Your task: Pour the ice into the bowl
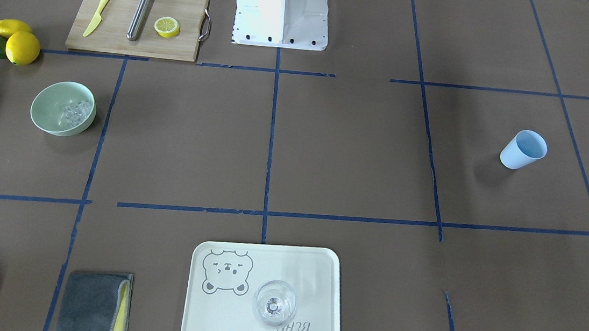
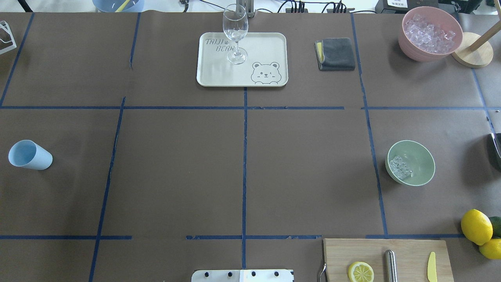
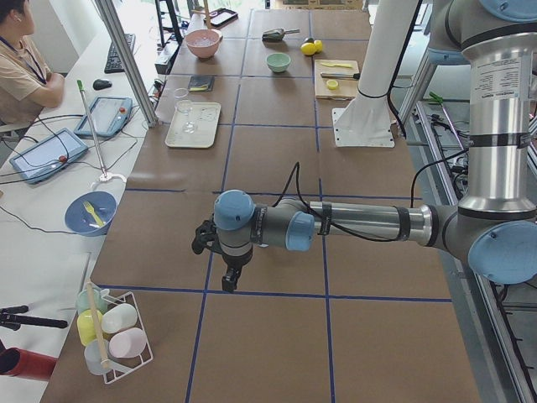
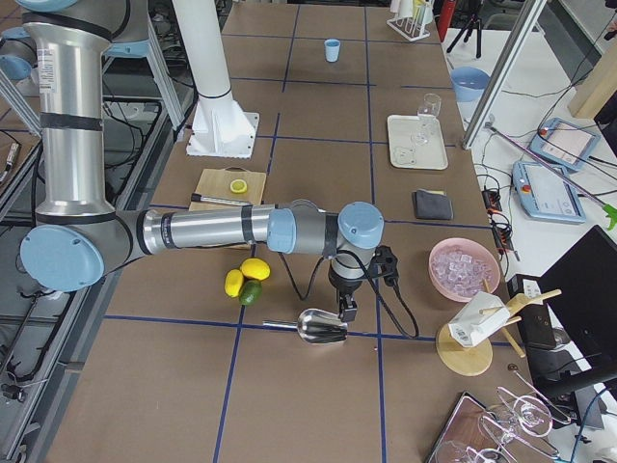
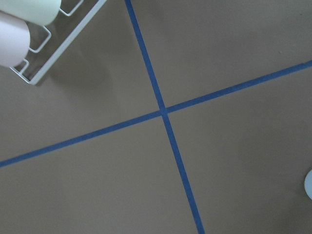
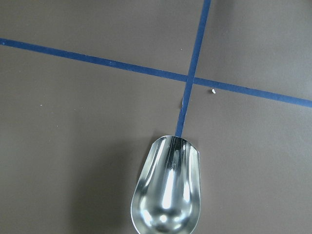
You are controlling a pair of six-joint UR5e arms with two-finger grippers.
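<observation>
The pale mint-green bowl (image 1: 40,108) stands upright on the table, also in the overhead view (image 2: 424,156) at the right. A handful of clear ice cubes (image 1: 75,112) lies inside it (image 2: 400,167). My right gripper (image 4: 345,311) shows only in the exterior right view, pointing down just above an empty metal scoop (image 4: 318,326) that lies on the table (image 6: 168,195); I cannot tell whether it is open or shut. My left gripper (image 3: 228,281) hangs over bare table, far from the bowl; I cannot tell its state either.
A pink container of ice (image 2: 407,39) stands at the far right corner. A light blue cup (image 2: 29,155) stands at the left. A tray (image 2: 211,74) holds a clear glass (image 2: 235,31). A cutting board (image 1: 123,35), lemons (image 1: 22,47), a grey cloth (image 2: 336,53) and a cup rack (image 3: 113,332) are around.
</observation>
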